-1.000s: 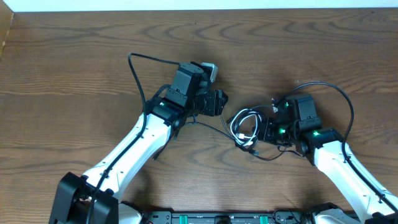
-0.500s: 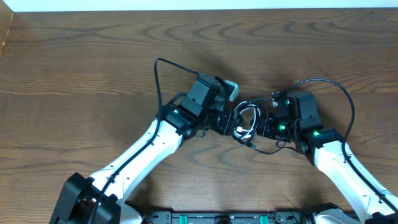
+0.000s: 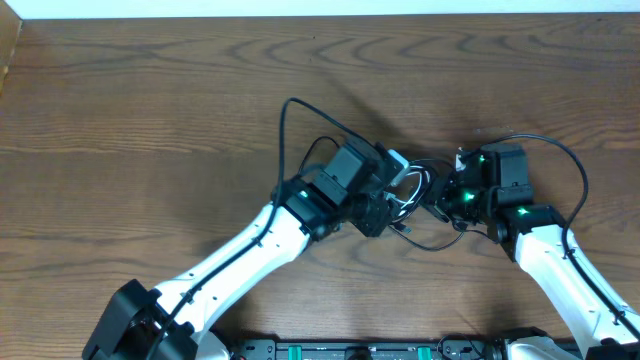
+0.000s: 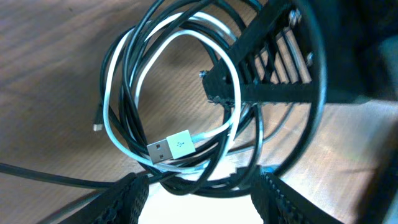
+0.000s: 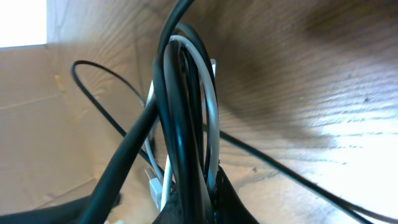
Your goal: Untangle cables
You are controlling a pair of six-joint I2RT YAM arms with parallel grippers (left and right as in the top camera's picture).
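Near the middle of the wooden table [image 3: 150,100] the cables [image 3: 415,190] sit as one tangled coil between the two arms; the right gripper [image 5: 193,205] is clamped on that coil, its jaws pressed together on a bunch of strands that rises straight up from between them; in the right wrist view the black cords [image 5: 176,112] and the white cord [image 4: 107,115] run side by side through the pinch; the left gripper [image 4: 202,199] hangs just beside the coil with its jaws apart, one fingertip to either side of the coil's lower edge, gripping nothing; the white cord's flat USB plug [image 4: 171,147] lies inside the loop, just in front of those fingertips; one black strand [image 3: 430,243] trails loose on the wood towards the robot's base.
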